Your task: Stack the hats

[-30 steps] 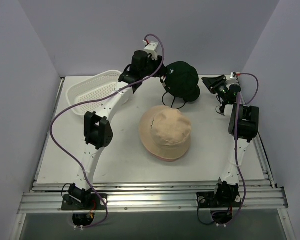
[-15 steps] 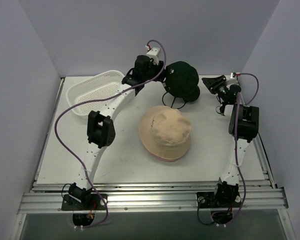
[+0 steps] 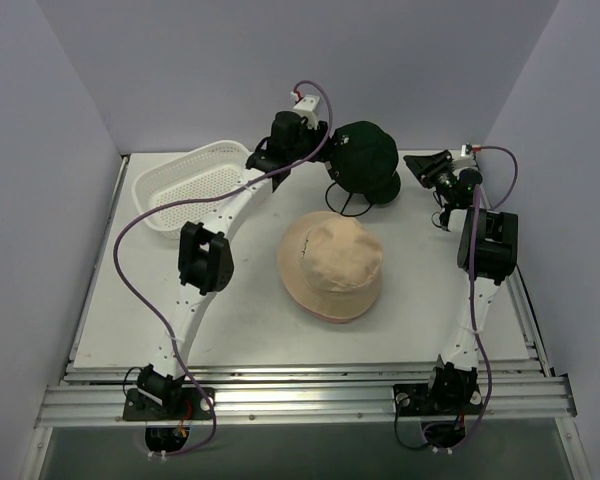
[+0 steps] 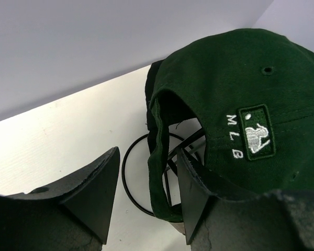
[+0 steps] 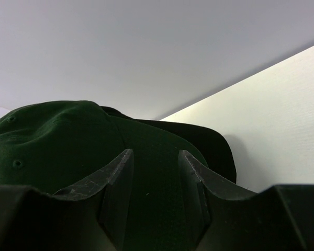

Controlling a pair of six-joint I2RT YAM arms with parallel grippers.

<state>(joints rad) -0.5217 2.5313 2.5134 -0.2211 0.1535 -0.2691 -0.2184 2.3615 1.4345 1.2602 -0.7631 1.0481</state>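
We've got the green cap point(image 3: 365, 158) at the far side of the table point(image 3: 250, 320), a bit right of centre, w/ what looks like a black cap point(image 5: 212, 141) under it. A dark brim pokes out on the right, so prob. those two are already nested. Nearer, mid-table, the tan hat point(image 3: 330, 262) lies crown up. A thin pink rim point(image 3: 325, 318) shows at its near edge, so we take it the pink hat is underneath, i.e. two piles of two, apart, and one pile has to go onto the other. The left gripper point(image 4: 147, 157) sits at the cap's left-rear, jaws approx. half open and astride the turned-up back edge. One finger looks to touch the fabric and the other is clear of it, so not clamped, nothing held. We read that as lining up a pinch, since the fabric edge is the one thin bit to grab. A thin black loop point(image 4: 123, 178) lies on the table below that edge; could snag, and we can't tell what it belongs to. The right gripper point(image 5: 156, 154) is low on the cap's right side, pointing at the crown, jaws part open, narrower than the left, empty as far as we see. It's prob. there to steady the brim side. The white basket point(image 3: 145, 190) is far left, not involved. Next for us: close left on the rim, lift, carry to the tan hat.
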